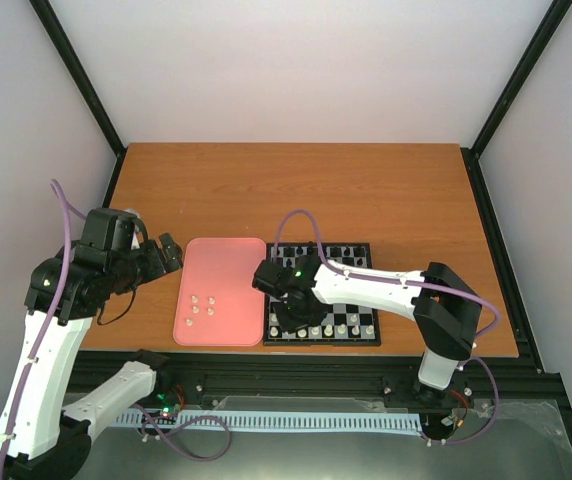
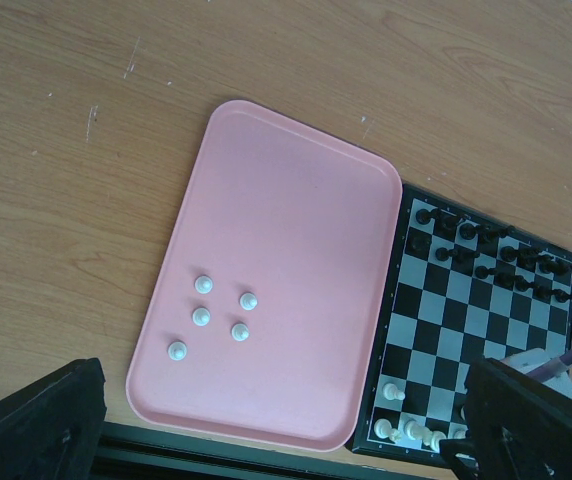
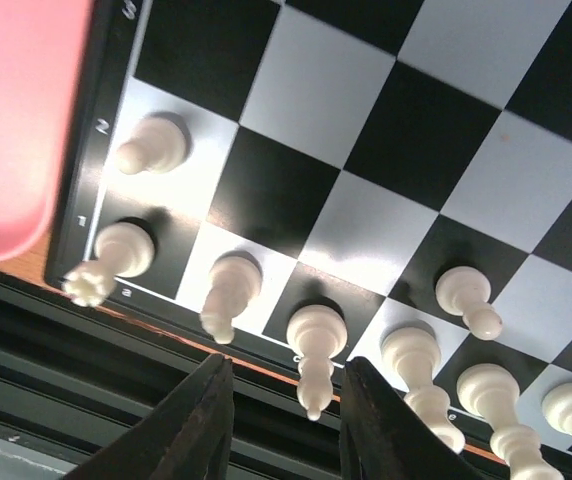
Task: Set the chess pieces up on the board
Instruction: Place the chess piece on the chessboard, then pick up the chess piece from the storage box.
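The board (image 1: 354, 297) lies right of a pink tray (image 1: 228, 262). Black pieces (image 1: 338, 252) fill its far rows and cream-white pieces (image 1: 341, 330) stand along its near row. Several white pawns (image 1: 202, 305) stand loose on the tray, also in the left wrist view (image 2: 201, 316). My right gripper (image 1: 288, 312) hovers low over the board's near left corner. In the right wrist view it (image 3: 288, 425) is open, and a white bishop (image 3: 316, 345) stands in the gap without touching the fingers. My left gripper (image 1: 169, 253) is wide open and empty, above the table left of the tray (image 2: 296, 200).
A white pawn (image 3: 151, 147) stands on the second row by the board's left edge (image 3: 106, 150). The tray's rim (image 3: 16, 230) lies just beside that corner. The table's near edge and a black rail (image 3: 116, 350) run right below the white row.
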Motion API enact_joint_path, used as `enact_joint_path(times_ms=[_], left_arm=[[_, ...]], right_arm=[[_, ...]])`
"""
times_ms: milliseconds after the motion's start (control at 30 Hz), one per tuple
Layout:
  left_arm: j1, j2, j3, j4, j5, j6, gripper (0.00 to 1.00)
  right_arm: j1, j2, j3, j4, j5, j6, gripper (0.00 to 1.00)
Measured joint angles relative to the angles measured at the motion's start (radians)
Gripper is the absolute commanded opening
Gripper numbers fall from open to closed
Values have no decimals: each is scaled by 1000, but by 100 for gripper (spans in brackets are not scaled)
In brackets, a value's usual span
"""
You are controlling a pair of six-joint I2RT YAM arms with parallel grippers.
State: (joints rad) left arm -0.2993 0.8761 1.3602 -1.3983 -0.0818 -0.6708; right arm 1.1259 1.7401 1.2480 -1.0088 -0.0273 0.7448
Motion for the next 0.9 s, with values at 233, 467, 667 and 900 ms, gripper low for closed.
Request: enact_joint_path(times_ms=[233, 467, 667, 900], left_arm=[[0, 1, 0, 0, 0, 0, 100], [0, 25, 37, -2, -1, 0, 100], [0, 35, 79, -2, -1, 0, 100], [0, 29, 91, -16, -5, 0, 100]], right_arm=[[0, -10, 105, -59, 26, -6, 43], [0, 56, 346, -75, 19, -60, 50], [0, 261, 558, -49, 2, -111, 51], [0, 479, 723, 8, -45, -148, 48]])
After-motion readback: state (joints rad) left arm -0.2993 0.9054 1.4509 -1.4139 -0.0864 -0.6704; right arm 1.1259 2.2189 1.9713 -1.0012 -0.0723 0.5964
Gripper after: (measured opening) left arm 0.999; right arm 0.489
